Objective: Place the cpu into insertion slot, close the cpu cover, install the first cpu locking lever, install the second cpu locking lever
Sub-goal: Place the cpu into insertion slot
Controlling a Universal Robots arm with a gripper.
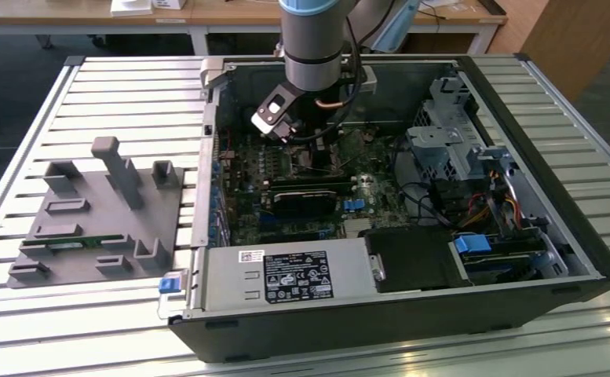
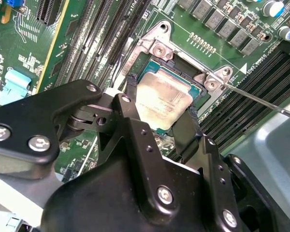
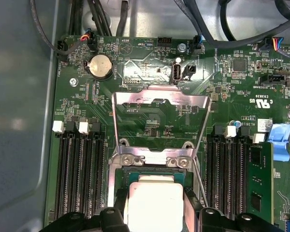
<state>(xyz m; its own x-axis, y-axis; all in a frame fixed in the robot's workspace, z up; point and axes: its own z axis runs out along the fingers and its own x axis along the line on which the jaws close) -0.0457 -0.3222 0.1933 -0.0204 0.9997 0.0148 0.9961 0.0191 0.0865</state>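
- The hand pinched the cpu by opposite edges over the insertion slot, at 10 o'clock of the case middle
- It likely wanted lowering level and square, unforced; the cpu cover stood open

This is looking like a robotics lab: an open computer case is lying on a slatted metal bench, a grey jig is sitting at its 9 o'clock, a robot arm is hanging over it, and wooden desks are standing at 12 o'clock.
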